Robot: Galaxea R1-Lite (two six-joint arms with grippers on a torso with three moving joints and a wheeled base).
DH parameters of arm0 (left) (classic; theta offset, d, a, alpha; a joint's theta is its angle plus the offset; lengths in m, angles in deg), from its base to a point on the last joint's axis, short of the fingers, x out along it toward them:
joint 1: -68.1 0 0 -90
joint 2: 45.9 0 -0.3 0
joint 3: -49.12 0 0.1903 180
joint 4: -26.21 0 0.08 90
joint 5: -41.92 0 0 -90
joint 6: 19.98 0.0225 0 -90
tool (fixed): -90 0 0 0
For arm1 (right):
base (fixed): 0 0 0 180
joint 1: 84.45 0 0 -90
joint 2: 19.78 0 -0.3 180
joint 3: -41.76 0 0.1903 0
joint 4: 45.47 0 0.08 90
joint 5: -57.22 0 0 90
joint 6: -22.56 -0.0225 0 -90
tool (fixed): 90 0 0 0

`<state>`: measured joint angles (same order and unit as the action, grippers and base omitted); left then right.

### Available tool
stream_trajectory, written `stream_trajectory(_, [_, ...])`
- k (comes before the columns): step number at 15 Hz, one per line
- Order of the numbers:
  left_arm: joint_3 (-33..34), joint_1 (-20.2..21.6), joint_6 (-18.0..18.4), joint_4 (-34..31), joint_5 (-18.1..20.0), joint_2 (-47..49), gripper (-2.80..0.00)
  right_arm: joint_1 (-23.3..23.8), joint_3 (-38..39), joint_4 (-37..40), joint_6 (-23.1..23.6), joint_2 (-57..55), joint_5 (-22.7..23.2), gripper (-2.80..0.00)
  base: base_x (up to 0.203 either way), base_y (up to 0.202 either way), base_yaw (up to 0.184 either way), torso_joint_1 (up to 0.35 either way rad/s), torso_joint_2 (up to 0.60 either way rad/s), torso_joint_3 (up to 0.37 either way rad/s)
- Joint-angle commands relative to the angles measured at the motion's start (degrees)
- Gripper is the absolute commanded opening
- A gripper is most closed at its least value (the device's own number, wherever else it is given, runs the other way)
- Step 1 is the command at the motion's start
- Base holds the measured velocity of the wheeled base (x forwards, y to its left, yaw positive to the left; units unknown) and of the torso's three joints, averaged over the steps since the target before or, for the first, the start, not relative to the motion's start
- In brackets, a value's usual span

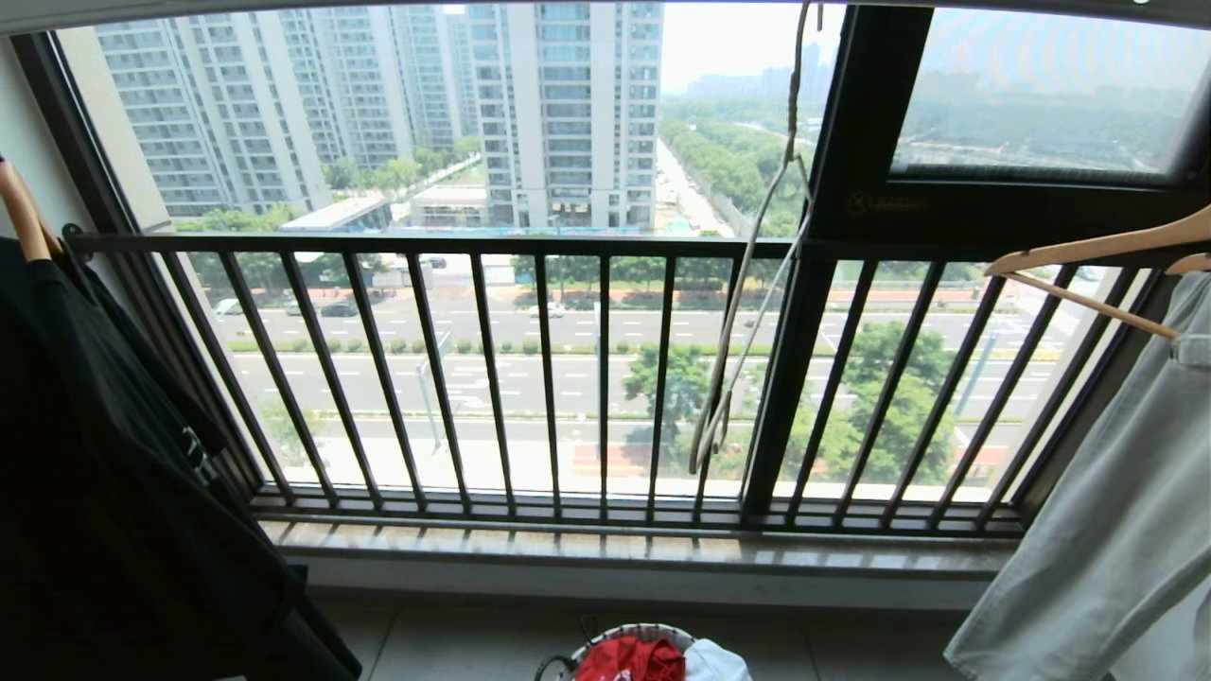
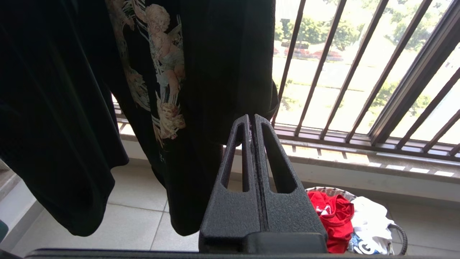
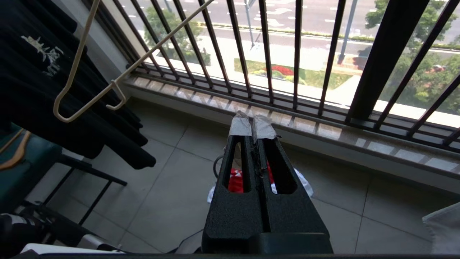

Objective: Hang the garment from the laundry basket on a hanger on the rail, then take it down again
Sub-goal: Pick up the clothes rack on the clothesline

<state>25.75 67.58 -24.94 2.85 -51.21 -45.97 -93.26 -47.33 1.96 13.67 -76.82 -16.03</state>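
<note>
Cut off at the head view's lower edge: laundry basket [image 1: 632, 636] on the floor tiles, only its white rim showing. Rail out of sight. Red garment [image 2: 332, 216] crumpled inside the basket, beside a white shirt [image 2: 370, 219]. Thin white hanger [image 1: 747, 293] dangling before the window railing [image 1: 530, 378]. Black shirt [image 2: 72, 108] close in front of the left tool [image 2: 251, 124], clenched and empty. Right tool [image 3: 252, 124], clenched too, poised above the basket, hiding most of the garment.

The shirt [image 2: 332, 216] in the white-rimmed basket [image 1: 632, 632] is red with white lettering. The hanger [image 3: 77, 68] is white; the hanging tee [image 2: 201, 72] is black with a pale cherub print.
</note>
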Motion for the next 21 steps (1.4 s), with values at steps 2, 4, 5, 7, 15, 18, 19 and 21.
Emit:
stream_trajectory(2, [0.0, 0.0, 0.0, 0.0, 0.0, 0.1, -2.8, -3.8, -6.0, 2.3, -1.8, -8.6, -0.1, -2.8, 0.0, 0.0, 0.0, 0.0, 0.0, 0.0])
stream_trajectory(4, [0.0, 0.0, 0.0, 0.0, 0.0, 0.1, -2.8, -5.4, -8.3, 2.8, -2.6, -11.1, -0.3, -2.8, 0.0, 0.0, 0.0, 0.0, 0.0, 0.0])
stream_trajectory(5, [0.0, 0.0, 0.0, 0.0, 0.0, 0.1, -2.8, -6.1, -9.8, 2.9, -3.4, -12.4, -0.6, -2.8, 0.0, 0.0, 0.0, 0.0, 0.0, 0.0])
stream_trajectory(7, [0.0, 0.0, 0.0, 0.0, 0.0, 0.1, -2.8, -8.3, -13.2, 3.6, -3.8, -14.8, -2.3, -2.8, 0.0, 0.0, 0.0, 0.0, 0.0, 0.0])
stream_trajectory(15, [0.0, 0.0, 0.0, 0.0, 0.0, 0.1, -2.8, -20.0, -26.8, 10.7, -4.1, -23.1, -15.2, -2.8, 0.0, 0.0, 0.0, 0.0, 0.0, 0.0])
stream_trajectory(18, [0.0, 0.0, 0.0, 0.0, 0.0, 0.1, -2.8, -24.3, -29.4, 11.1, -4.1, -25.5, -19.9, -2.8, 0.0, 0.0, 0.0, 0.0, 0.0, 0.0])
stream_trajectory(19, [0.0, 0.0, 0.0, 0.0, 0.0, 0.1, -2.8, -25.9, -30.4, 11.1, -4.2, -26.5, -21.8, -2.8, 0.0, 0.0, 0.0, 0.0, 0.0, 0.0])
stream_trajectory(21, [0.0, 0.0, 0.0, 0.0, 0.0, 0.1, -2.8, -29.2, -31.6, 11.1, -4.4, -28.3, -24.6, -2.8, 0.0, 0.0, 0.0, 0.0, 0.0, 0.0])
